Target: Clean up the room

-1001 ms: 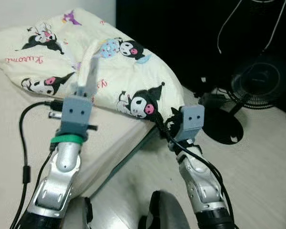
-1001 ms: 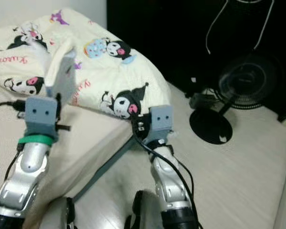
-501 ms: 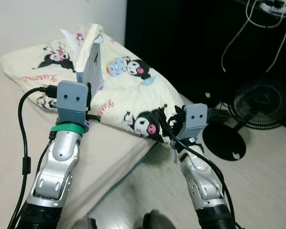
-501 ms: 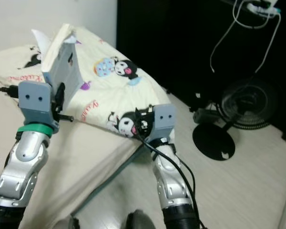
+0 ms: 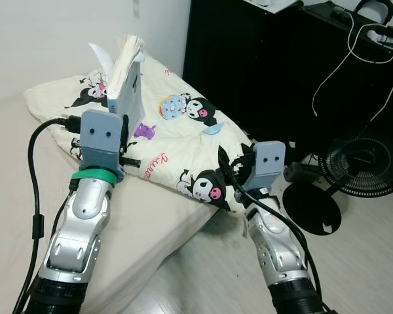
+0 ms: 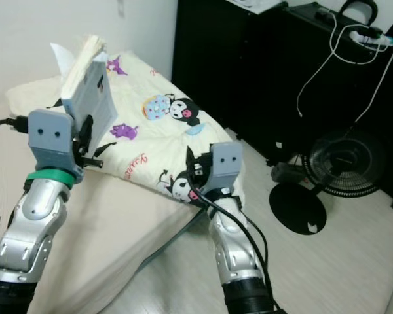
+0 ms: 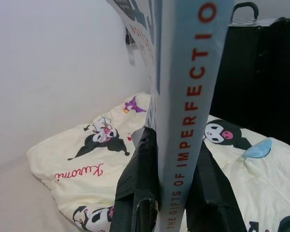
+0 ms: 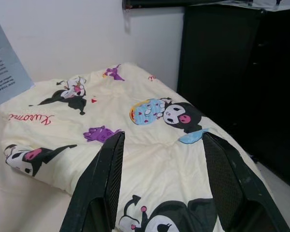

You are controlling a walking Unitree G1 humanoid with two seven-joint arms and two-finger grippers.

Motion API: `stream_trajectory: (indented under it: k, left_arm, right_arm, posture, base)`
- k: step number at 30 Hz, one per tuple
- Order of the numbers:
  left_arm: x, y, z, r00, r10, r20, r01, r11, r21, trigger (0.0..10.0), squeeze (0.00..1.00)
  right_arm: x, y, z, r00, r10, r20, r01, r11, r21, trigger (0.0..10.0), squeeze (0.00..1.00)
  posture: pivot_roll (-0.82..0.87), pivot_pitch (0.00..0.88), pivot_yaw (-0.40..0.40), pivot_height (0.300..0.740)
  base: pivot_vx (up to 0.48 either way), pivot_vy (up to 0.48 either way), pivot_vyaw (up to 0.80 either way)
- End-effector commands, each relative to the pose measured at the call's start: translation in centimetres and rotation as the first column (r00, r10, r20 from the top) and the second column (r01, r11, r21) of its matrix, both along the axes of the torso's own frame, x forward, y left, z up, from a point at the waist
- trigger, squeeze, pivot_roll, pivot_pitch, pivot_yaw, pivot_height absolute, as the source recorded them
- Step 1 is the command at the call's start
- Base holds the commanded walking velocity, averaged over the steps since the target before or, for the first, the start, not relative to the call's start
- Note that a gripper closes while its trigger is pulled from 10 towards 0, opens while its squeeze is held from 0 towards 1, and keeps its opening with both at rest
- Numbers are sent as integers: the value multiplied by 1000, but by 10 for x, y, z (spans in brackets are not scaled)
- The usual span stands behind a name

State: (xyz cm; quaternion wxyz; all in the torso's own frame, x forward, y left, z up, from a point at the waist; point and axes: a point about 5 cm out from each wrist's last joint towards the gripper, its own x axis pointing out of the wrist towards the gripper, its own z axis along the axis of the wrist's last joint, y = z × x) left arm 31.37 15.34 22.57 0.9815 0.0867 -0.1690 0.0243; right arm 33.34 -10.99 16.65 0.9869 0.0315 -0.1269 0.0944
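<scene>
left claw (image 7: 171,203) clamps thin grey-blue book (image 7: 193,72) above soft blanket (image 5: 183,124).

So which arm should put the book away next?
Probably the left. Its claw is already clamped on the book, held upright above the blanket. The right claw is open and holds nothing, hovering over the blanket.

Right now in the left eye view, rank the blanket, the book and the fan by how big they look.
1. Blanket, clearly largest.
2. Fan, partly cut off.
3. Book, held edge-on in the left gripper; nearer the camera, so its rank against the fan is unsure.
</scene>
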Motion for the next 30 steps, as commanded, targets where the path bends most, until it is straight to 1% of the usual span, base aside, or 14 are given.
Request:
stream_trajectory:
  k: [1,30]
  left_arm:
    - [0,-1,1,1000,-10,4,10,1000,-9,10000,0]
    - [1,0,-4,1000,3,-26,-3,1000,-8,10000,0]
  right_arm:
    - [0,-5,-5,1000,-25,-11,25,1000,4,10000,0]
    - [-3,-4,-8,1000,-29,-10,29,1000,-5,10000,0]
  posture:
    - [12,31,-34,740]
    - [6,39,-24,740]
  base:
    - [-251,0,0]
    - [-430,0,0]
